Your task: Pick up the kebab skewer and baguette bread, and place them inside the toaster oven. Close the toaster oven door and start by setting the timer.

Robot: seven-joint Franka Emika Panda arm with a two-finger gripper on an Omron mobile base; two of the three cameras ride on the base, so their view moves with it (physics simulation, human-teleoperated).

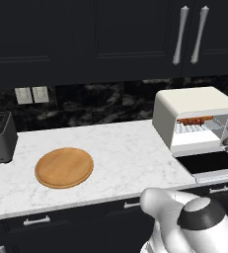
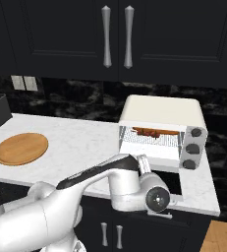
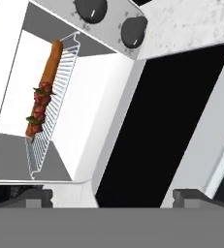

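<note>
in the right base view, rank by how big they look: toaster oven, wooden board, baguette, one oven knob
Largest to smallest:
1. toaster oven
2. wooden board, though it lies about as far off as the oven, so that ranking looks safe
3. baguette, a slim stick on the rack
4. oven knob

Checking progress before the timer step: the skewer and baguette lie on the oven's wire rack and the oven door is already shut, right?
Not quite. The toaster oven door hangs open, folded down flat, as the left base view shows. The kebab skewer and baguette bread do lie on the wire rack.
</note>
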